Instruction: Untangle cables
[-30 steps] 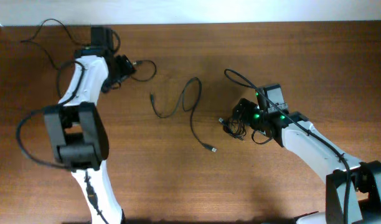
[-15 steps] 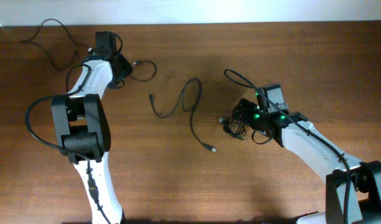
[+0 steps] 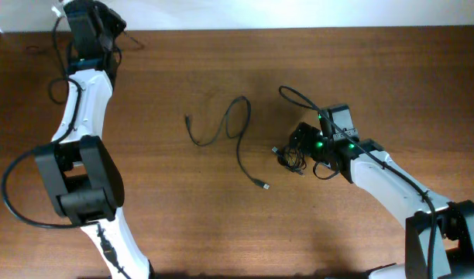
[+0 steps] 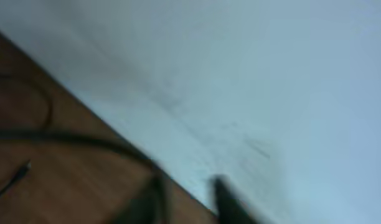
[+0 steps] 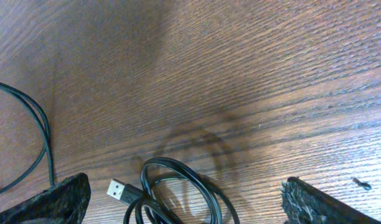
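Evidently you had the right gripper (image 3: 299,149) spread wide astride the knotted cables (image 5: 178,190), seemingly ready to pinch a loop, while one loose strand (image 3: 225,128) lay well apart and your left gripper (image 3: 97,19), at the table (image 3: 376,70) edge, was too blurred to judge.

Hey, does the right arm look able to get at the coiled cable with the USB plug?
Probably yes. The right claw is open, and the coiled cable lies on bare table between its fingers, USB plug included, with nothing covering it.
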Tool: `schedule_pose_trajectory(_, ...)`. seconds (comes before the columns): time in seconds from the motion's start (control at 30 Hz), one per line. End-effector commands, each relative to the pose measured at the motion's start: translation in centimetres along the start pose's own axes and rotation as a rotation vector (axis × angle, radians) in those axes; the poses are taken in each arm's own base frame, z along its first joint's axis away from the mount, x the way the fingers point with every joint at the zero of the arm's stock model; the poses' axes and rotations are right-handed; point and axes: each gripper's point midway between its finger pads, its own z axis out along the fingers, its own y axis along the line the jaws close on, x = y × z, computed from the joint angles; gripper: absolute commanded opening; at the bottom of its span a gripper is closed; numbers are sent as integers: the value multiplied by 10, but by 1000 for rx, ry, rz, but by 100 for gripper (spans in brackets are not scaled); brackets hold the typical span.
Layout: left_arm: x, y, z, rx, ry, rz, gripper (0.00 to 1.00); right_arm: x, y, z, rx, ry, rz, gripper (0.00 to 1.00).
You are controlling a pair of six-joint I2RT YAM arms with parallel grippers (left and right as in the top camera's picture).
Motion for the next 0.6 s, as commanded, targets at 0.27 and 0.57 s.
schedule_pose_trajectory(0.27, 25, 155, -19, -432, 245, 155, 99, -2, 2, 0, -2, -4, -11, 99)
schedule_pose_trajectory(0.57, 103, 207, -59, -554, 617, 108, 99, -3, 2, 0, -5, -6, -11, 99)
